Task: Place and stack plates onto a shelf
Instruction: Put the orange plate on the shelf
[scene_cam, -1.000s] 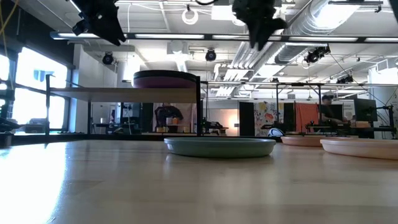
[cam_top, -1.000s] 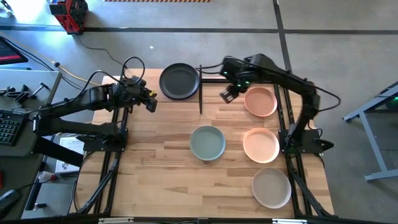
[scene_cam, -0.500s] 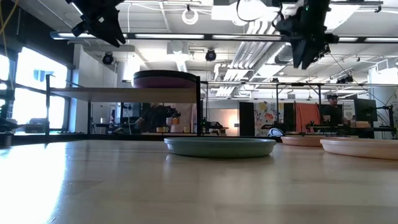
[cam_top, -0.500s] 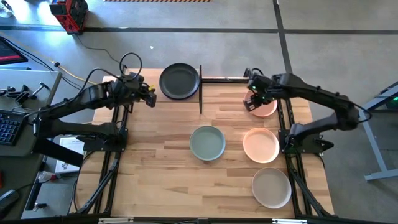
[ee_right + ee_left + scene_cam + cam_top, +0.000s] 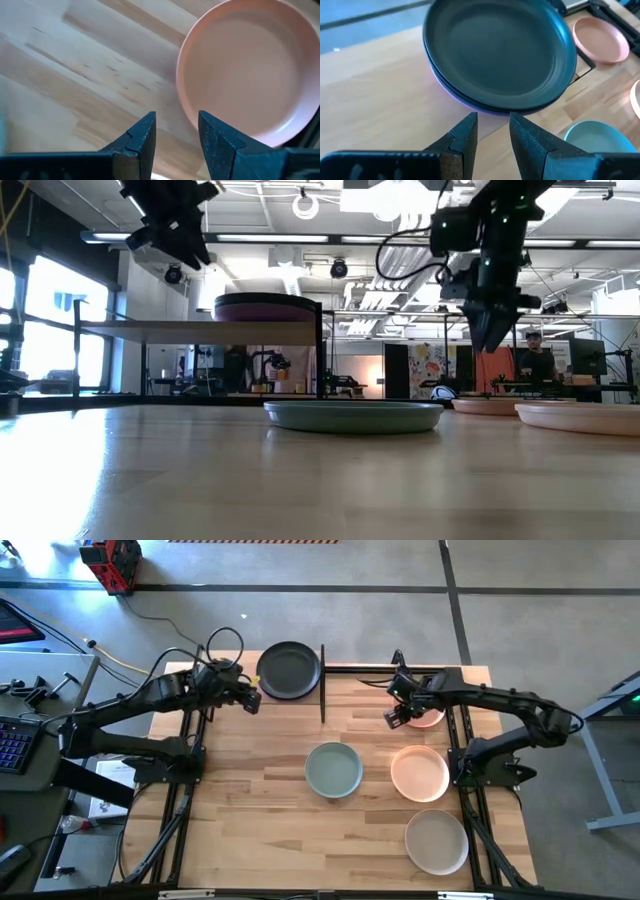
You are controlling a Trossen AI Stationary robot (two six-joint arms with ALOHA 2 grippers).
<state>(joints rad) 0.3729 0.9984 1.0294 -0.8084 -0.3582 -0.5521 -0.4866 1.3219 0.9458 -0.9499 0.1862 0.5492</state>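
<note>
A black plate (image 5: 288, 670) lies on a purple plate (image 5: 451, 94). The stack stands on the light-wood shelf (image 5: 200, 331) at the far left. My left gripper (image 5: 250, 698) hangs open and empty just left of the stack, above the shelf; its own view shows the black plate (image 5: 495, 50) ahead. My right gripper (image 5: 395, 717) is open and empty in the air above the left rim of the far peach plate (image 5: 250, 75), clear of it in the low view (image 5: 490, 340). A second peach plate (image 5: 419, 773), a sage green plate (image 5: 333, 769) and a beige plate (image 5: 436, 841) rest on the tabletop.
A thin black shelf post (image 5: 322, 685) stands between the stack and the far peach plate. Black frame rails run along the table's left and right sides. Bare tabletop (image 5: 250, 810) lies at the near left. A person shows far off in the room (image 5: 538, 360).
My right gripper has swung from beside the shelf post toward the table's right edge to the far peach plate, then come down over that plate's left rim. My left gripper has moved a little toward the plate stack. No plate has moved.
</note>
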